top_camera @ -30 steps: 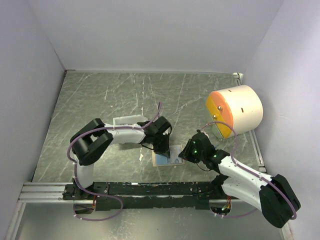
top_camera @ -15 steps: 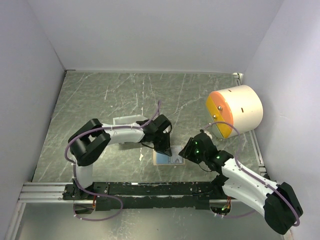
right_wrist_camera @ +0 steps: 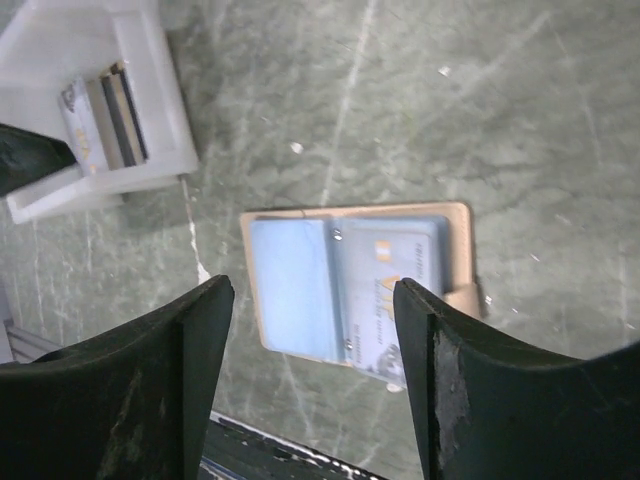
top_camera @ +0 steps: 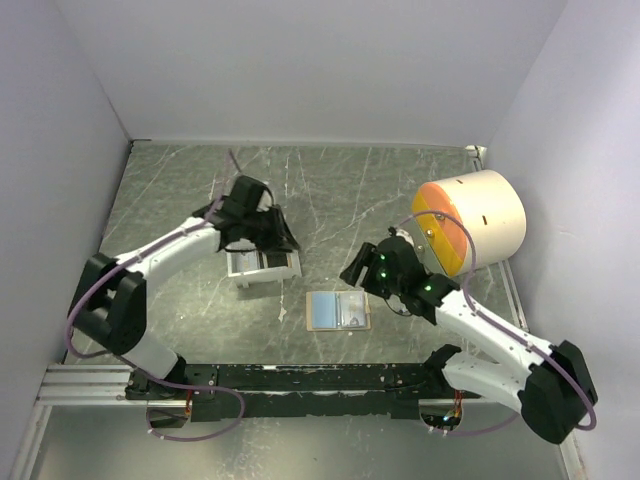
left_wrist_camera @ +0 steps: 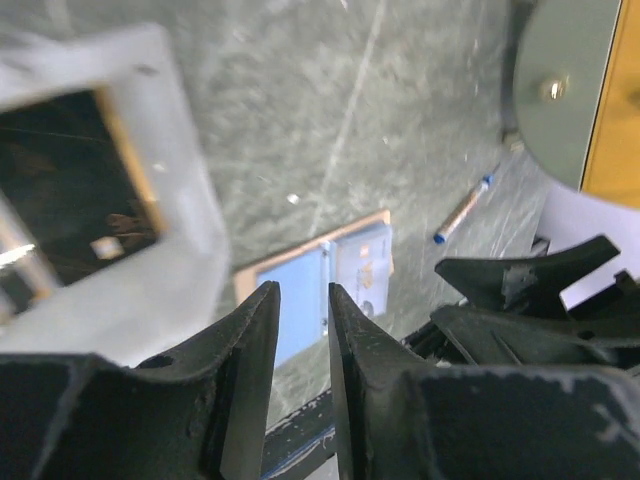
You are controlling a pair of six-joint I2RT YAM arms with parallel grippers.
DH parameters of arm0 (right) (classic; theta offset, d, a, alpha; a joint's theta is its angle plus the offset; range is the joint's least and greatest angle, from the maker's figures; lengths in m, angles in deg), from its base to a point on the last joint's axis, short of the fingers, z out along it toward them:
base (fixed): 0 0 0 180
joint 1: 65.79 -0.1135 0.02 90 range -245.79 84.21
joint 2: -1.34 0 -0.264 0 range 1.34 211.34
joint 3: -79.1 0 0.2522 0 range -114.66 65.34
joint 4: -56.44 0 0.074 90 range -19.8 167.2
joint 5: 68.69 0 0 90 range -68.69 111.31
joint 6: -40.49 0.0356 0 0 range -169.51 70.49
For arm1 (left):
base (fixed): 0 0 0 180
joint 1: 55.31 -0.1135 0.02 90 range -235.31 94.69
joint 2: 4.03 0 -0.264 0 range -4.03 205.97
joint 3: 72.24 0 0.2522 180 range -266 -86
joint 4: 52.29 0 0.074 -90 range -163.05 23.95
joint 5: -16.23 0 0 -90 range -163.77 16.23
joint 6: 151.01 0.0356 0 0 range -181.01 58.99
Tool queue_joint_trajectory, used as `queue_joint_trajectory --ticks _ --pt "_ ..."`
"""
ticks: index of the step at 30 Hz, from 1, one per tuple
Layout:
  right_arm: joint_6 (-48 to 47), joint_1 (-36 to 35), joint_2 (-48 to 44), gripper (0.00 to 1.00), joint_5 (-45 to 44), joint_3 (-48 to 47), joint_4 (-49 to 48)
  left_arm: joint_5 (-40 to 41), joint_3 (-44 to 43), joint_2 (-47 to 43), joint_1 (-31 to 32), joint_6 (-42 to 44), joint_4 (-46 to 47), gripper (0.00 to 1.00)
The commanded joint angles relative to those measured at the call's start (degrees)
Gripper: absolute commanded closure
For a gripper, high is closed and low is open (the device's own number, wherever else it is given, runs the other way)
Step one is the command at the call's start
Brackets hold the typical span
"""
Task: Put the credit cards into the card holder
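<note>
Overhead, pale walls (top_camera: 300, 70) boxed the green marbled bench (top_camera: 340, 200); left hand (left_wrist_camera: 300, 300), narrowly parted, had swung to the white tray (top_camera: 264, 266), right hand (right_wrist_camera: 312, 290) wide.

Dark green marbled counter (top_camera: 380, 190): the card holder (top_camera: 338, 311) lies open near the front, white tray (top_camera: 262, 264) to its left, pen (left_wrist_camera: 462, 209) nearby, white drum (top_camera: 480, 215) far right.
</note>
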State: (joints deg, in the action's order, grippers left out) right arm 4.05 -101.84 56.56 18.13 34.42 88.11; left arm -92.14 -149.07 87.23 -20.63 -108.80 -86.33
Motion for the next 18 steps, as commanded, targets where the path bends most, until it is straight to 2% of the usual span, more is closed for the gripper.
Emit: queue_joint_trajectory --ticks 1,6,10,14,18 --pt "-2.31 -2.7 5.08 0.31 0.41 -6.01 -7.48 -1.54 0.9 -5.18 -7.79 5.82 -6.09 0.62" --pt "-4.87 -5.53 14.71 0.28 2.22 -14.09 -12.15 -1.69 1.92 -8.52 -19.69 10.73 -10.27 0.64" --pt "-6.82 -9.77 22.24 0.25 0.64 -20.3 -15.39 -7.7 5.22 -9.06 -29.18 13.53 -10.12 0.69" --pt "-7.81 -12.76 31.0 0.24 1.99 -25.52 -18.33 -9.56 7.99 -9.68 -34.81 15.7 -9.84 0.7" --pt "-10.17 -14.44 39.02 0.24 2.94 -32.18 -18.97 -11.28 11.11 -8.51 -38.39 16.94 -8.29 0.75"
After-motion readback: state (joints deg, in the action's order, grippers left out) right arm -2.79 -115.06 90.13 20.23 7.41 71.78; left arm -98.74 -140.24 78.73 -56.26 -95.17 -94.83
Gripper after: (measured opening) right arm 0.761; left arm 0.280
